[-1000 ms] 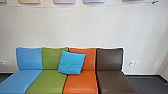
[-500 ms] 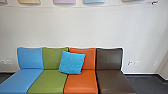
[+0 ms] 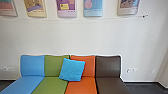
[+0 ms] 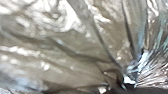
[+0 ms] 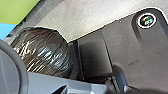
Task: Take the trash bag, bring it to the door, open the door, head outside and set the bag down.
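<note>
Trash bag, partly hidden behind a grey robot part

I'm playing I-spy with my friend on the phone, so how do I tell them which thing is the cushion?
Find the row of joined seats by the pale wall: blue, green, orange, dark brown. Where green meets orange, a square cushion leans on the seat backs, slightly tilted. It's brighter blue than the blue end seat, and overlaps two colours.
</note>
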